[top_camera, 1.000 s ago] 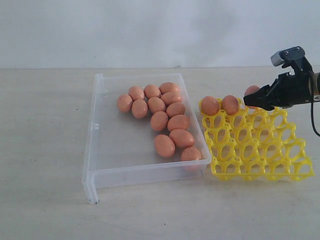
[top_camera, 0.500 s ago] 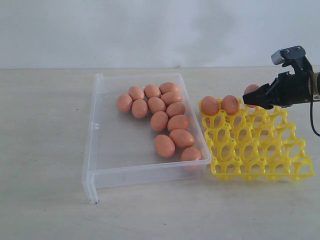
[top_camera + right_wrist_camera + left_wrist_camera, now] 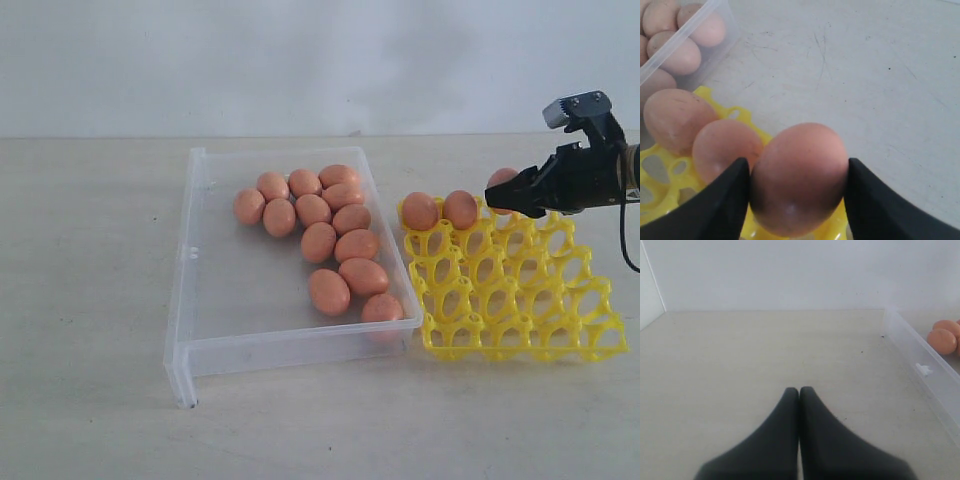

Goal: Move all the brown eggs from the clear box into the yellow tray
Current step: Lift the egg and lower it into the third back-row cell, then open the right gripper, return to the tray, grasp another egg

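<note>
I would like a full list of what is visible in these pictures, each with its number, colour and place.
box: one, clear, on the table, left of the tray
eggs in box: thirteen, brown, clustered toward the tray side
tray: one, yellow, beside the box
eggs in tray: two, brown, far row, nearest the box
held egg: one, brown, above the tray's far row
table: one, pale grey
wall: one, white, behind the table
left fingers: two, black, shut, empty, over the table beside the box
right fingers: two, black, closed on the held egg
</note>
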Controlling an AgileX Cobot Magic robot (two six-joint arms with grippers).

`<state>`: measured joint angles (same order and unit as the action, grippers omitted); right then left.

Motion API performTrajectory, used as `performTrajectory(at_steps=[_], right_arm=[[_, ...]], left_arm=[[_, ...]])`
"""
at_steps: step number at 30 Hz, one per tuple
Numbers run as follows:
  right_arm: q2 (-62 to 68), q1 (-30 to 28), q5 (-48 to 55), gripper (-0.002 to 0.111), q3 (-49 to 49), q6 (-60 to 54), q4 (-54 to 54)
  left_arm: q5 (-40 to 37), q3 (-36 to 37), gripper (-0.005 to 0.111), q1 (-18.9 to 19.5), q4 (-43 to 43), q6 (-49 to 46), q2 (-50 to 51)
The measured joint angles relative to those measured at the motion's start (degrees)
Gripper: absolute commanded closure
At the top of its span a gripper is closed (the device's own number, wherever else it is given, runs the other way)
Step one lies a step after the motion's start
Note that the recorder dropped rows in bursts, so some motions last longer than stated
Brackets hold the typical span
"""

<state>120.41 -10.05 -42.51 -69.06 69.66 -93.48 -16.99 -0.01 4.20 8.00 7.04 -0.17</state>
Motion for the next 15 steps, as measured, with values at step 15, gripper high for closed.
performTrajectory(at_steps=[15], right_arm=[[0.0,0.0,0.0,0.042,0.0,0.0,0.0]], left_arm=[[0.0,0.0,0.111,0.0,0.0,0.0,0.0]])
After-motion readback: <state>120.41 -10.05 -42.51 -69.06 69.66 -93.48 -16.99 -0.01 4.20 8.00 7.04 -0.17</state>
